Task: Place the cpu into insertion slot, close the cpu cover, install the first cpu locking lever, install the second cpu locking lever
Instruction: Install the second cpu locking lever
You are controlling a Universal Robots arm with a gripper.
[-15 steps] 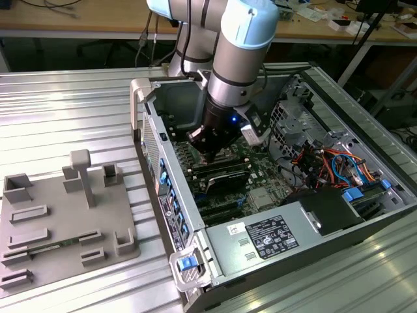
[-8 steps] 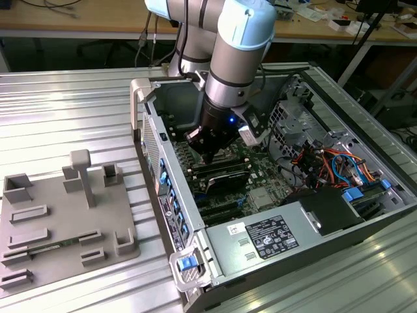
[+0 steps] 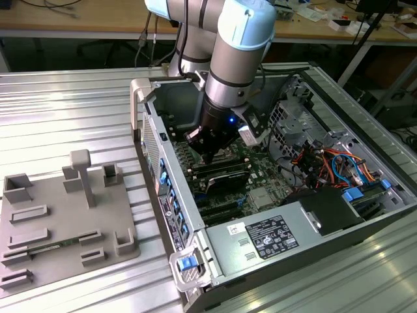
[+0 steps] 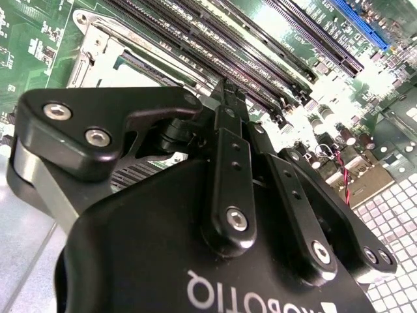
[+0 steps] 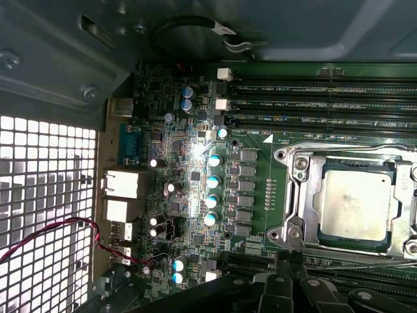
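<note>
Cpu [image 5: 355,203] seated in insertion slot [image 5: 306,225]; cpu cover [image 5: 311,171] closed over it. Locking levers' state unclear. Tool [image 4: 229,98] pressed together, empty, poised beside the slot.

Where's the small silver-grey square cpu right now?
In the first wrist view, the silver-grey square cpu sits inside the silvery-rimmed insertion slot, between long black memory slots, with small cylindrical capacitors beside it.

I'm looking at a lab or workshop; an opened computer case [image 3: 273,195] lies on a ribbed metal table [image 3: 65,111]; cluttered wooden benches [image 3: 78,26] stand behind, beside a grey fixture tray [image 3: 58,215]
</note>
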